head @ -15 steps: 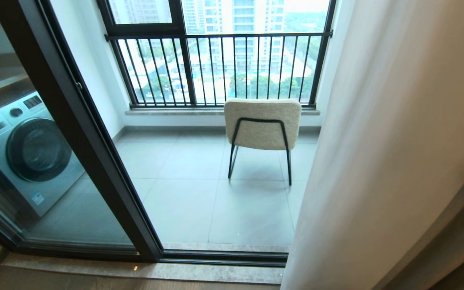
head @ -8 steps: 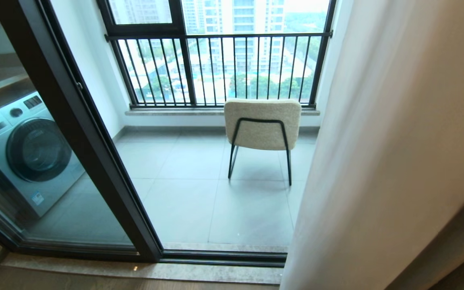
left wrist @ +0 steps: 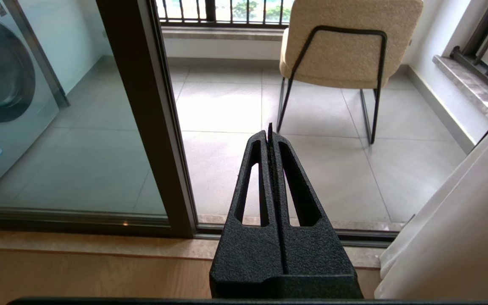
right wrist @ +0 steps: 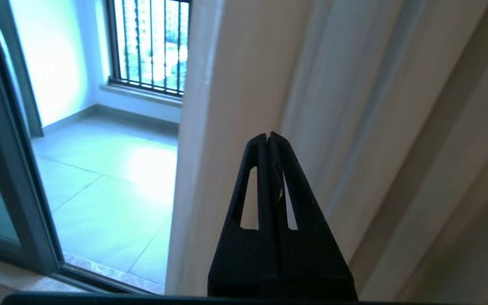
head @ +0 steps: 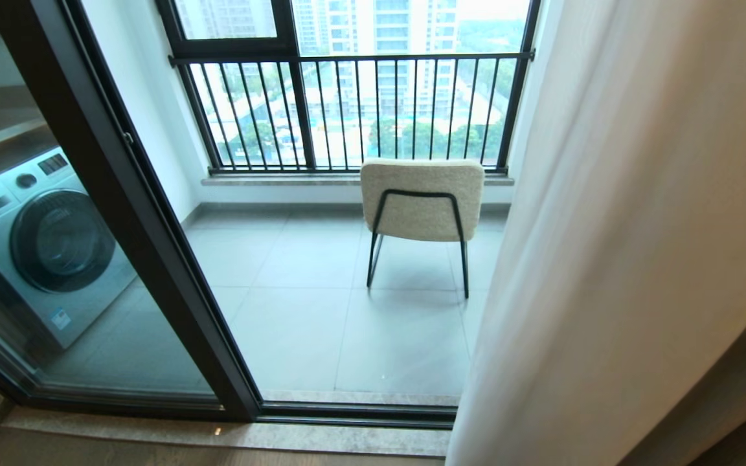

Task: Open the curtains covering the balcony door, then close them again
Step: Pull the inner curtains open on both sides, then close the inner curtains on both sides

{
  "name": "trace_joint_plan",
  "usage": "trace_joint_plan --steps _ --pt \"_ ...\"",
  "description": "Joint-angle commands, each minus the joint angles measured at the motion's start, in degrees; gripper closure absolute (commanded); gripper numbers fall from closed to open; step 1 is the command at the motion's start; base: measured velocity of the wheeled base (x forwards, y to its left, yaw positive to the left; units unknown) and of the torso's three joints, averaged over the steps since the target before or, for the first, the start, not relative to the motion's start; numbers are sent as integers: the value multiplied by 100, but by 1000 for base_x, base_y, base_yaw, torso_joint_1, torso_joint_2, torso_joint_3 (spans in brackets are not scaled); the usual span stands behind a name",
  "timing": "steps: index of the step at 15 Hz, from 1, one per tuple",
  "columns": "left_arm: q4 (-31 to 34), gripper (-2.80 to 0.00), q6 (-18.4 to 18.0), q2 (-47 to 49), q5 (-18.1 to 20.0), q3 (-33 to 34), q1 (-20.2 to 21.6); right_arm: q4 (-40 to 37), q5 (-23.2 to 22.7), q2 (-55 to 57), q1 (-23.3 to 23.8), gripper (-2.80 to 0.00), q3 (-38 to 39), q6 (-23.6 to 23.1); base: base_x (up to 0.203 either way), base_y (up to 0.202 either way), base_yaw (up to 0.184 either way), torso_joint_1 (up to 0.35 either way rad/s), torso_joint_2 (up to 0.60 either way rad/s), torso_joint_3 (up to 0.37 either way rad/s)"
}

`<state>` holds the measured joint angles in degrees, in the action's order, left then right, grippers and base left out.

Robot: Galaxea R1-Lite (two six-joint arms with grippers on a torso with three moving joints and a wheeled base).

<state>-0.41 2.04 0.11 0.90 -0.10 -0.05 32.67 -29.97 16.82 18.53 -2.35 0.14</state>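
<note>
Balcony with grey tile floor (head: 321, 323) showing through the door (head: 120, 213), whose black frame post is slanting across the left of the head view. Washer (head: 36, 246) sitting behind the glass on the left. Chair (head: 421, 200) standing mid-balcony with its back to the camera, railing (head: 347, 110) running behind it, towers beyond. Curtain (head: 606, 259) hanging bunched on the right, its edge falling just right of the chair and covering that side of the opening; a darker drape (head: 735, 388) is showing at the far right corner. Middle of the opening lying uncovered between post and curtain edge, stone sill (head: 230, 437) running along the bottom. Neither arm showing in the head view. Left claw (left wrist: 269, 131) pointing at the balcony floor, fingers pressed together, gripping nothing, curtain hem well off to its side. Right claw (right wrist: 268, 134) sitting right in front of the curtain folds, fingers together, no fabric visibly caught between them; curtain edge just beside it.
</note>
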Motion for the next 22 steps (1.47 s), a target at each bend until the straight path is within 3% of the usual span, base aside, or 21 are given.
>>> trace_joint_plan --steps 1,9,11,15,22 --pt "-2 0 -1 -2 6 1 5 29 733 -56 -421 0 225 -370 0 0 0 0 0 0" --pt "-2 0 1 -2 0 1 3 -681 2330 -65 -1391 0 235 -902 0 0 0 0 0 0" --pt "-2 0 -1 -2 6 1 3 -934 2490 -471 -1710 0 235 -904 0 0 0 0 0 0" --pt "-2 0 -1 -2 4 1 5 -2494 2873 -1680 -1836 0 235 -970 0 0 0 0 0 0" --pt "-2 0 -1 -2 1 1 2 -2866 2918 -1673 -1844 0 235 -691 0 0 0 0 0 0"
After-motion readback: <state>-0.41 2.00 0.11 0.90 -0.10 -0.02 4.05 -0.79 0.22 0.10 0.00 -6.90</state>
